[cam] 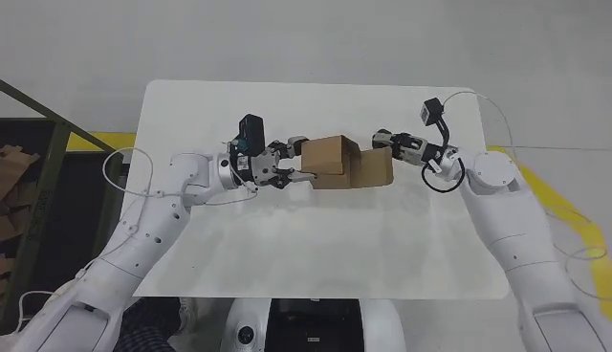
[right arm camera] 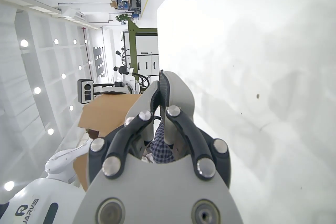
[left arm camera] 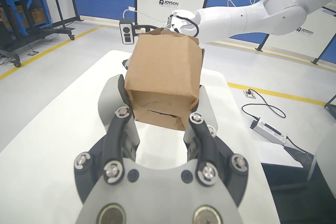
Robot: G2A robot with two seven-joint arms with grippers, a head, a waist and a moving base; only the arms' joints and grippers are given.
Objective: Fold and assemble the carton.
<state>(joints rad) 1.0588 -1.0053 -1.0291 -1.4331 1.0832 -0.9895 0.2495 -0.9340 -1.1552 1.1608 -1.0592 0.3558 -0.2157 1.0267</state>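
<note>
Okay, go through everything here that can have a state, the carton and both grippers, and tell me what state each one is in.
carton: opened into a box shape, the end at the left gripper folded closed, a flap at the far end sticking out.
left gripper: shut on the carton's closed end.
right gripper: shut, no cardboard visible between its pads, at the carton's far end.

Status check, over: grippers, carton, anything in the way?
Left gripper clamped on carton end. Right gripper shut at opposite end, flap grip unclear. Carton partly formed, mid table. Nothing blocking.
</note>
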